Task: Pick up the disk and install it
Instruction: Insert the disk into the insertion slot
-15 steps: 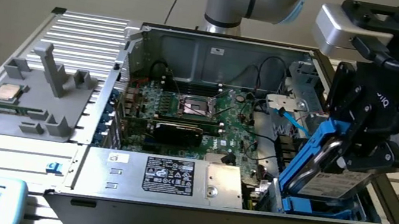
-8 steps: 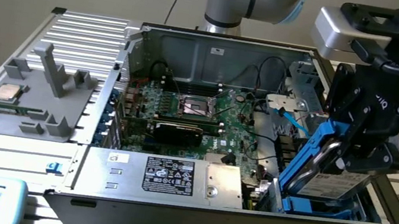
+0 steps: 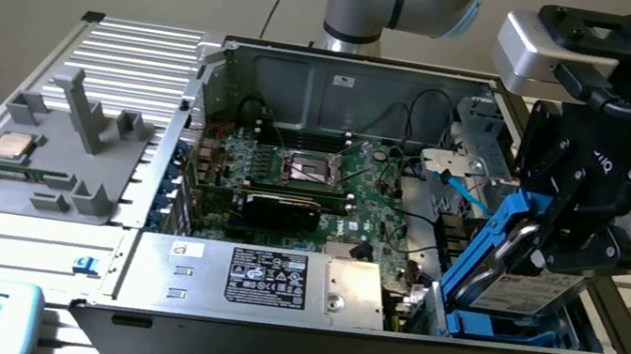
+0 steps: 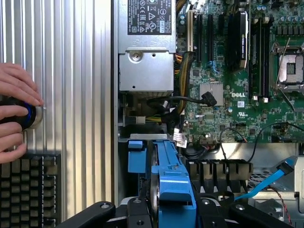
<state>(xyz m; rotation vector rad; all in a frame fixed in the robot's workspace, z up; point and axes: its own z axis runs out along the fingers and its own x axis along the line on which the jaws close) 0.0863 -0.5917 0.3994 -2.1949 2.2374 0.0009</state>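
The disk [image 3: 522,291], a silver-grey drive with a white label in a bright blue carrier, stands on edge in the drive bay [image 3: 507,331] at the case's front corner, on the exterior view's right. My gripper [image 3: 550,257] is shut on the disk from above, black fingers on both faces. In the wrist view the blue carrier of the disk [image 4: 171,178] runs edge-on between my fingers [image 4: 102,211], inside my gripper [image 4: 173,213], over the blue bay frame [image 4: 135,159].
The open computer case holds the motherboard [image 3: 315,177], a silver box with a black label [image 3: 273,280] and a blue cable [image 3: 465,196]. A grey fixture with a square chip [image 3: 13,146] lies beside the case. A person's hand [image 4: 16,111] rests on a knob above a keyboard [image 4: 28,190].
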